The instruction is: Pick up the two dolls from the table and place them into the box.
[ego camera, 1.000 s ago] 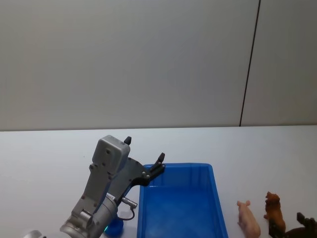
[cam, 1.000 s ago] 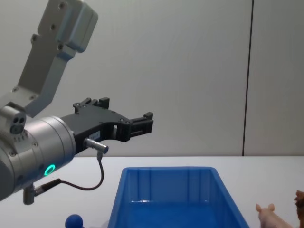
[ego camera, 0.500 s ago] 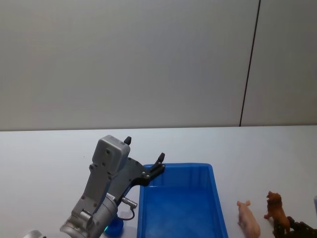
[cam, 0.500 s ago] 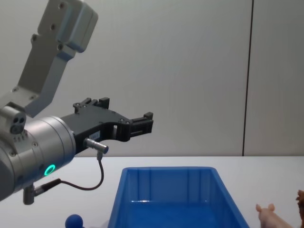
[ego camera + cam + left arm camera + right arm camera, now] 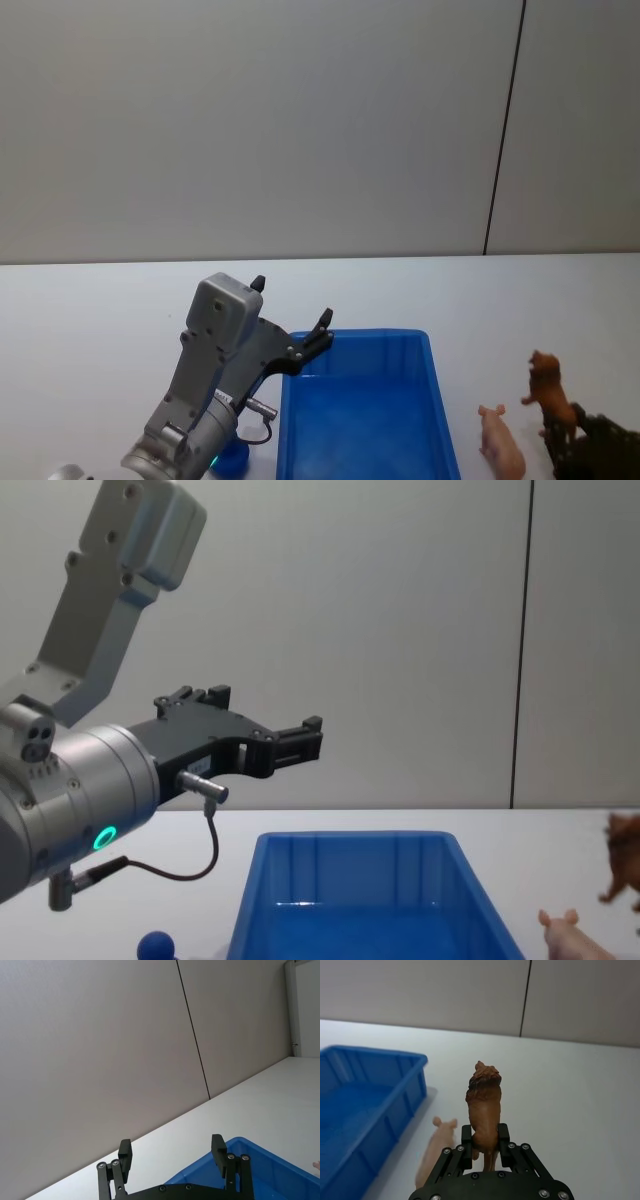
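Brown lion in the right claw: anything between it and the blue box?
Only the pink pig, lying on the table between lion and box. The right gripper holds the lion higher than the pig, so it probably clears it.

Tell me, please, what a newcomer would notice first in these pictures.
The right gripper holds a brown lion figure upright, to the right of the bright blue bin. A pink pig lies between them. The left gripper hangs open above the bin's left side.

A brown lion figure [image 5: 483, 1095] (upright) over a white table [image 5: 580, 1085]; grey wall [image 5: 420, 990] behind.
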